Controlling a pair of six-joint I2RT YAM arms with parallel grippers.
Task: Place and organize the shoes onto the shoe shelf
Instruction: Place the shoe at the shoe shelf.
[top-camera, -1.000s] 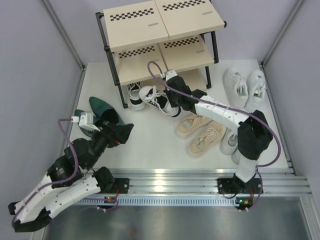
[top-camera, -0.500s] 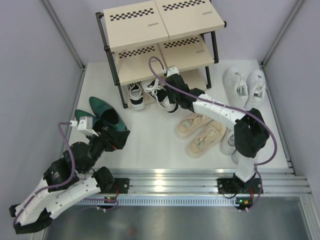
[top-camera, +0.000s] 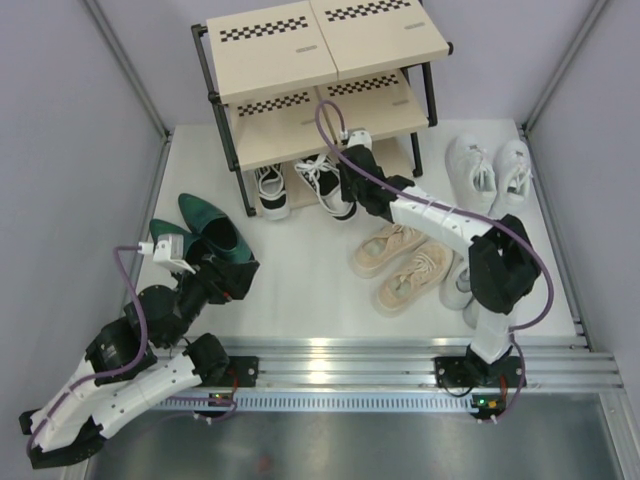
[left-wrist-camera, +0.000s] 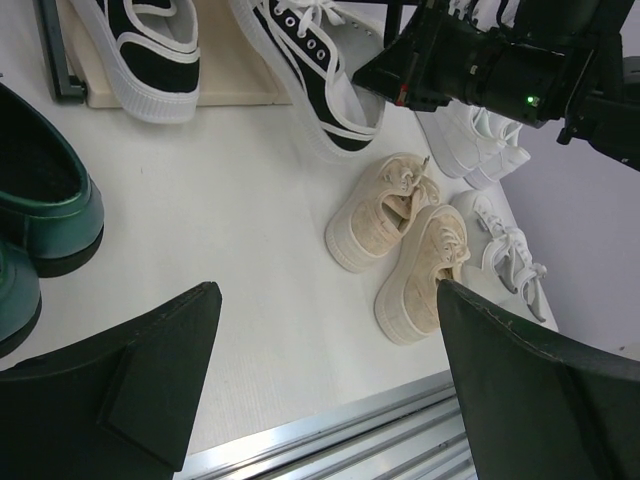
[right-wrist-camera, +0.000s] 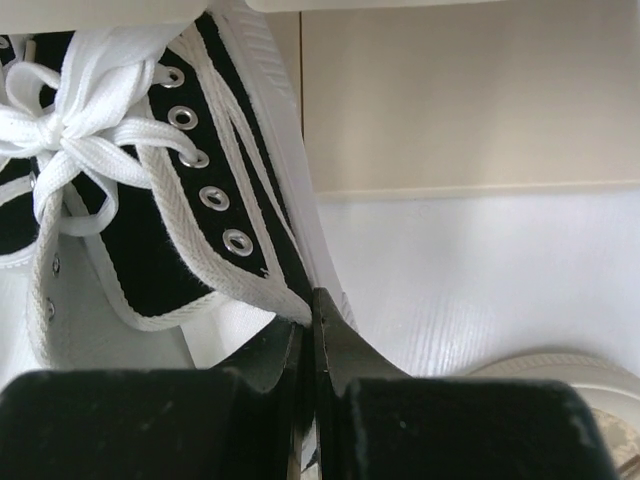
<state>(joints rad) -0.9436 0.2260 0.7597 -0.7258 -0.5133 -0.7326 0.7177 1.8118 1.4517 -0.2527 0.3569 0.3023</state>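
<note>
- Top view: the three-tier shoe shelf (top-camera: 300, 45), a black tube frame with beige boards bearing checkered strips, stands at the far side of the white counter (top-camera: 300, 290).
- Two black-and-white lace sneakers are at its bottom tier. One (top-camera: 270, 190) lies straight, toe in under the shelf. The other (top-camera: 322, 180) is just beside it, its long axis slightly slanted, toe inward and heel toward the arms, with the right pincer (top-camera: 343, 200) at that heel end.
- Two glossy dark green heeled shoes (top-camera: 208, 225) lie left of the shelf, the clearer one with its pointed toe toward the far left. The left pincer (top-camera: 240, 272) hovers just beside them.
- Two beige lace sneakers (top-camera: 400, 262) lie side by side mid-counter, long axes slanting near-left to far-right.
- Two white sneakers (top-camera: 490, 170) sit far right, long axes running near to far. More white footwear (top-camera: 460, 285) is partly hidden by the right arm, so I cannot count it.
- Left wrist view: the left pincer's dark fingers (left-wrist-camera: 150, 380) are spread wide with nothing between them.
- Right wrist view: the right pincer's fingers (right-wrist-camera: 340, 360) are pinched together on the white-trimmed side rim of a black-and-white lace sneaker, beside its opening. Five eyelets run away toward the shelf board.
</note>
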